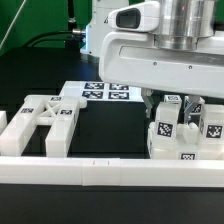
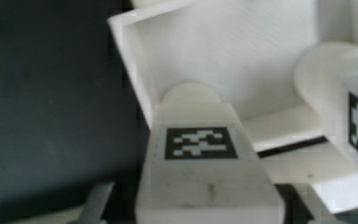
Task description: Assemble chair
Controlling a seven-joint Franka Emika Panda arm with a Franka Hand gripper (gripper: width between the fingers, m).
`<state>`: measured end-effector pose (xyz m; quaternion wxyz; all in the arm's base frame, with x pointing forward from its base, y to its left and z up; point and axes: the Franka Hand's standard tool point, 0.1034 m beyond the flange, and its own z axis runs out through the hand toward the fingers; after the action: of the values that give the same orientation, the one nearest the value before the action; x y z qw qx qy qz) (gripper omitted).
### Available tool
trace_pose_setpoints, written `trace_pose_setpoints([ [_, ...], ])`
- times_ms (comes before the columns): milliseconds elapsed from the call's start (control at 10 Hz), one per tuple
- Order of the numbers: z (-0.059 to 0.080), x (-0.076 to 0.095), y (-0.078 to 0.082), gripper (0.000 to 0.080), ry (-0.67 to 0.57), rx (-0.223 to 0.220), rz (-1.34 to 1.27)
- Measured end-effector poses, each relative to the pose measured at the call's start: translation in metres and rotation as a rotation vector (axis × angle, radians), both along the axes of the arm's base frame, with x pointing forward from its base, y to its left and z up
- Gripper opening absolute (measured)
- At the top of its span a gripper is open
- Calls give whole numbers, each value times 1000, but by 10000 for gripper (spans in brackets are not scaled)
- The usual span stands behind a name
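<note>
My gripper (image 1: 170,108) hangs low over a cluster of white tagged chair parts (image 1: 200,135) at the exterior view's right. In the wrist view the gripper (image 2: 197,205) has a white post (image 2: 199,150) with a square tag between its jaws, and the dark fingers (image 2: 105,200) press against both its sides. The post (image 1: 166,128) stands slightly tilted in the exterior view. Behind it lies a broad white slab (image 2: 220,55), and another tagged part (image 2: 357,110) stands beside it. The cross-braced frame (image 1: 48,120) lies flat at the exterior view's left, apart from the gripper.
The marker board (image 1: 105,93) lies on the black table behind the frame. A long white border rail (image 1: 100,172) runs along the front edge. Another rail piece (image 1: 4,125) shows at the far left. Cables and equipment stand at the back.
</note>
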<state>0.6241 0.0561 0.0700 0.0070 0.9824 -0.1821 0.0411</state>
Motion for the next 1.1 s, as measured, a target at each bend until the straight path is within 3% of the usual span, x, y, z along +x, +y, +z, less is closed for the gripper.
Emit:
trace_pose_setpoints([
  [600,-1,0,-3,287,-8,71,-616],
  [900,-1,-1,-2,287,13,79,-682],
  [1000,-1,-1,-3,543,13,76,-642],
  [1100,-3,-3,-3,616,18,72,-600],
])
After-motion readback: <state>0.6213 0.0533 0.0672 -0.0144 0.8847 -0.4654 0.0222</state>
